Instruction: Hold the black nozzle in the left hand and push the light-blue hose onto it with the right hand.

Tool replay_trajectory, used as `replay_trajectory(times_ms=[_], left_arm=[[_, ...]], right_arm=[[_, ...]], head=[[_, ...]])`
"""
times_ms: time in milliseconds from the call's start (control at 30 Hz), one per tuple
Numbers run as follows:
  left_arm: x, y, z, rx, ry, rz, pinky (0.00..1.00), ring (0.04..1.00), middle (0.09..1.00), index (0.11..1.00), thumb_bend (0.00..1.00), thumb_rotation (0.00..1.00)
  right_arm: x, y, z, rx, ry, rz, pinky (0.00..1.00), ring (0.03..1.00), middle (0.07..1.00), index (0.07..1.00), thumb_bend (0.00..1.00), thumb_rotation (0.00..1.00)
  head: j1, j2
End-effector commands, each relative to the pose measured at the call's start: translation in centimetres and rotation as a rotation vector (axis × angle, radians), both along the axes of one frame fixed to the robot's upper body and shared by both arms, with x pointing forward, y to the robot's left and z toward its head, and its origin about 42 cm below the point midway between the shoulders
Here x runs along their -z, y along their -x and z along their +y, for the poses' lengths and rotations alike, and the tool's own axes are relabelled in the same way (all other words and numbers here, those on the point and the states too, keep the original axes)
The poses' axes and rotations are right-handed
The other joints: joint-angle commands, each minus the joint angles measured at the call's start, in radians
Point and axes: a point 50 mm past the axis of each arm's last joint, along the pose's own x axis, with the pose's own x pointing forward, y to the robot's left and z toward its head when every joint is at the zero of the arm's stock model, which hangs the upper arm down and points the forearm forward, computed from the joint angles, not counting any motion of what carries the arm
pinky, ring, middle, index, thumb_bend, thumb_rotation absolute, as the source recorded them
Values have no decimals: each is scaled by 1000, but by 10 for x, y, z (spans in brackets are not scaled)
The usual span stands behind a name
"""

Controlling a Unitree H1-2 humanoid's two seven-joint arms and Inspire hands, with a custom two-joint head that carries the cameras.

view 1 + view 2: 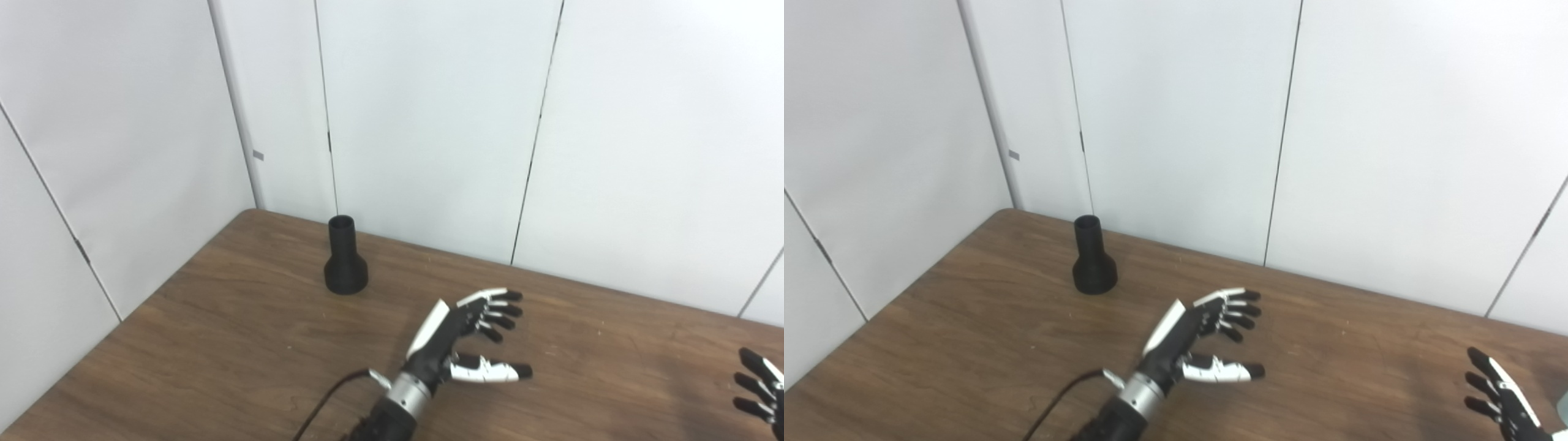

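The black nozzle stands upright on the brown table, wide base down, near the back left corner. My left hand hovers over the table to the right of and nearer than the nozzle, open, fingers spread, holding nothing. At the lower right edge my right hand is partly cut off, its fingers spread and empty. A sliver of something pale blue-grey shows at the right edge beside the right hand; I cannot tell if it is the hose.
White wall panels close off the table at the back and on the left. A black cable runs from the left wrist to the bottom edge.
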Motion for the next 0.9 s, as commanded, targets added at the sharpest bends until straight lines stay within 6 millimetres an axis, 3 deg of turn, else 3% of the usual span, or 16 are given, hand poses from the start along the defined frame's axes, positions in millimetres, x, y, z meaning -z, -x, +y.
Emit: replay_trajectory(times_ms=[0, 233, 500, 867], left_arm=[[-35, -1, 16, -18, -43, -75, 540, 669, 724, 738, 756, 88], [-78, -5, 65, -67, -210, -115, 622, 763, 808, 807, 759, 97], [-118, -15, 111, -202, -328, -204, 611, 727, 771, 789, 757, 97], [-143, -35, 172, -394, -374, -237, 636, 758, 793, 800, 778, 189]], right_arm=[[-16, -2, -1, -20, 16, -83, 764, 868, 924, 906, 638, 8], [-14, -6, -3, -29, 16, -76, 744, 857, 927, 910, 634, 15], [-15, -7, -6, -32, 17, -79, 743, 849, 930, 914, 625, 10], [-14, -10, -10, -34, 10, -80, 713, 840, 933, 916, 615, 0]], head=[[1, 0], [6, -8], [10, -10], [17, -10]])
